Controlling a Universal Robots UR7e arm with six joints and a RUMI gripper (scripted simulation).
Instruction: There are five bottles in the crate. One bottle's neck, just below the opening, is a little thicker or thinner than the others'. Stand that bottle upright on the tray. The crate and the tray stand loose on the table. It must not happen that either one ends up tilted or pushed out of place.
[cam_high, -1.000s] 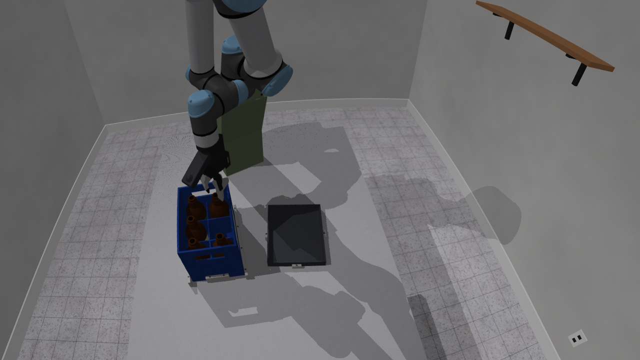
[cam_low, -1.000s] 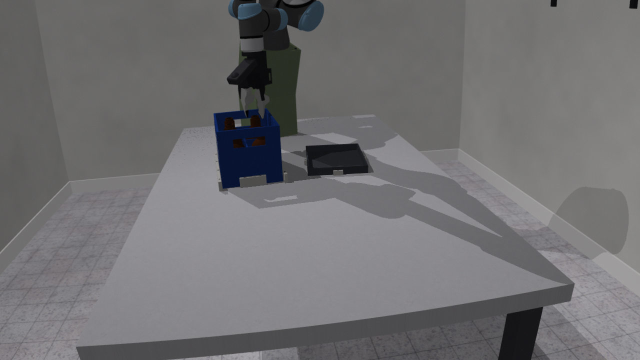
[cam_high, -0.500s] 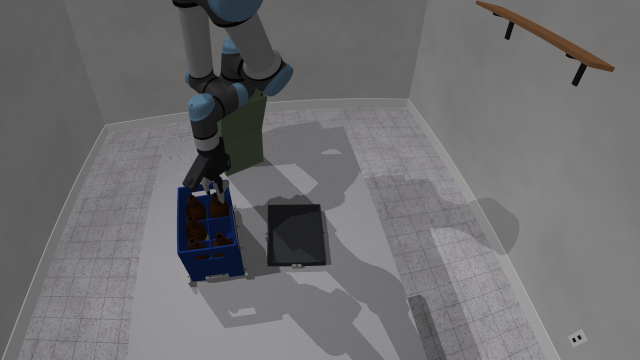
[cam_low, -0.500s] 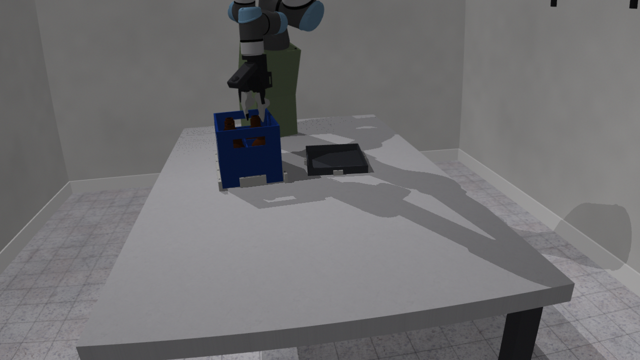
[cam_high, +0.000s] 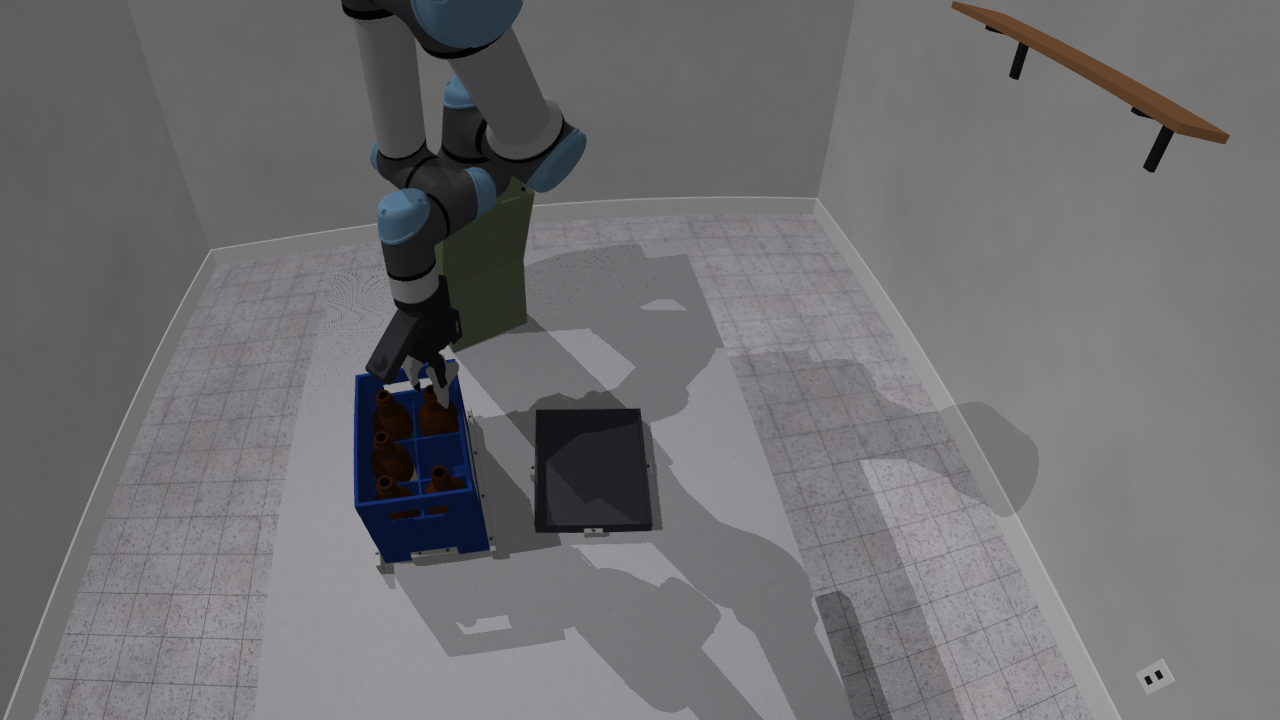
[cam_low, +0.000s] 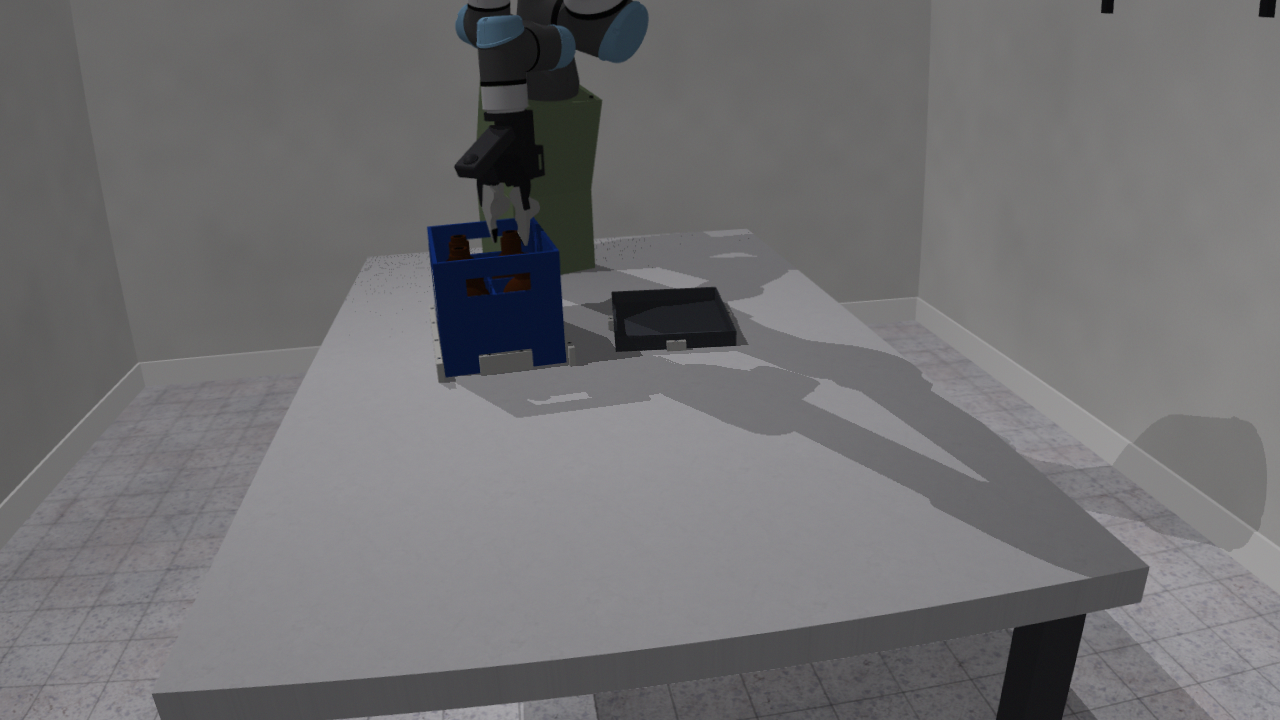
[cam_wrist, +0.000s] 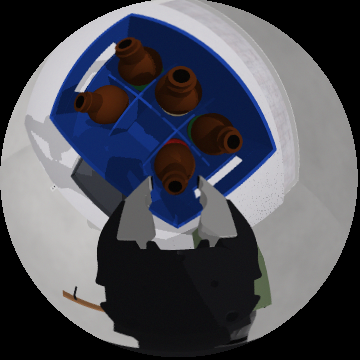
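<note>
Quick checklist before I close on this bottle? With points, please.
1. Fingers (cam_high: 443, 390) (cam_low: 526, 222) open, one each side of the bottle's (cam_high: 437, 418) (cam_low: 511, 240) (cam_wrist: 174, 162) neck in the wrist view: ok.
2. Fingers low enough to grip: cannot tell.
3. This bottle has the odd neck: cannot tell; the views don't settle thickness.
4. Crate (cam_high: 420, 532) (cam_low: 501, 317) (cam_wrist: 240, 110) level on the table (cam_high: 313, 626) (cam_low: 501, 537): ok, looks flat.
5. Tray (cam_high: 554, 527) (cam_low: 644, 342) (cam_wrist: 97, 185) flat, with nothing standing on it: ok.
6. Bottle upright on tray: not ok, all five are in the crate.

Hand dips at crate
The hand (cam_high: 431, 394) (cam_low: 512, 234) (cam_wrist: 175, 176) has come down slightly, its fingertips lower beside a brown bottle (cam_high: 436, 417) (cam_low: 511, 241) (cam_wrist: 174, 162).
</note>
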